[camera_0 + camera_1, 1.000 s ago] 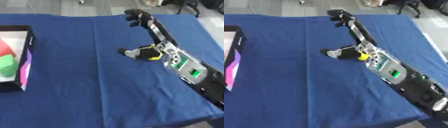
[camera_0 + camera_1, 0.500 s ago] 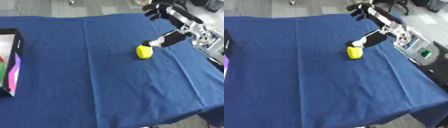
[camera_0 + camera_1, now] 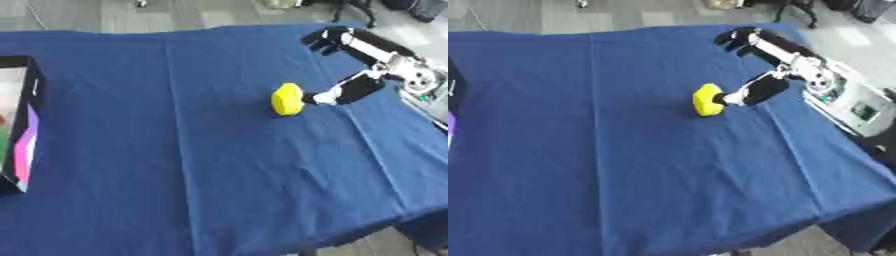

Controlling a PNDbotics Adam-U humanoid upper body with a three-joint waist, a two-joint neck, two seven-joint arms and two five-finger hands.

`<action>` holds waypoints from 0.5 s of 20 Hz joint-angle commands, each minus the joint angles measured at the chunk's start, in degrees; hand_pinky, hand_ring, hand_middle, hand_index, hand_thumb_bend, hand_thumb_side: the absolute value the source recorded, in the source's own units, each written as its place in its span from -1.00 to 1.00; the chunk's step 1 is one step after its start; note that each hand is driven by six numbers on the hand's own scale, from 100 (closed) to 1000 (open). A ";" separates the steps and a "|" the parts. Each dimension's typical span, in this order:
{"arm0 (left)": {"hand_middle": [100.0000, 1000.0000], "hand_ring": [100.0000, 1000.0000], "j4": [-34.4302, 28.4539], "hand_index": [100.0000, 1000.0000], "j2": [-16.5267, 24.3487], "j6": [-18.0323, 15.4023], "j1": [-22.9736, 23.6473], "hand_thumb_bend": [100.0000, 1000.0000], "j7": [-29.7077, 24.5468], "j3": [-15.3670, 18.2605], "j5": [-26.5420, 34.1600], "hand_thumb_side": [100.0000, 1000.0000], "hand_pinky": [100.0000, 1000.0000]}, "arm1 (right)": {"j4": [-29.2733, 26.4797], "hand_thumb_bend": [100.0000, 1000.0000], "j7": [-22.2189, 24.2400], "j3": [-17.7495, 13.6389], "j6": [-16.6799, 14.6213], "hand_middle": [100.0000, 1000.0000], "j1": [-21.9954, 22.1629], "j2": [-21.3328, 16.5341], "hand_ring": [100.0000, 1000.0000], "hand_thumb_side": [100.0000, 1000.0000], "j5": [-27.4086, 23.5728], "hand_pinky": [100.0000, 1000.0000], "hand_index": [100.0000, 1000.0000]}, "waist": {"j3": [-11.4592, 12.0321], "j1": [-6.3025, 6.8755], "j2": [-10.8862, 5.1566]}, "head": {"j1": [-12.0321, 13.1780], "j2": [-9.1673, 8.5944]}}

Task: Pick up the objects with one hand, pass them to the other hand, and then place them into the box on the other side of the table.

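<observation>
One yellow object (image 3: 287, 99) on the blue cloth (image 3: 219, 165), thumb of my right hand (image 3: 354, 89) above it at 3 o'clock, fingers spread, holding nothing. Box (image 3: 19, 125) cut off at 9 o'clock; left hand unseen.

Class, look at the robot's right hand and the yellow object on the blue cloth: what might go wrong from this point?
1. Only the thumb of the right hand seems to be above the yellow object, while the fingers are spread far behind it, so it may get nudged away rather than grasped.
2. The box sits at the table's far left edge and the left hand is out of view, so the handover may be awkward.
</observation>
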 commanded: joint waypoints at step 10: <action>0.24 0.41 -5.56 0.41 0.97 1.03 -0.71 -1.00 2.46 1.03 1.71 -0.37 1.00 | -0.78 -0.07 -5.67 -1.21 6.60 0.56 1.22 1.37 0.60 -0.91 1.88 0.56 0.63 | 1.37 0.03 3.18 | -0.59 -2.75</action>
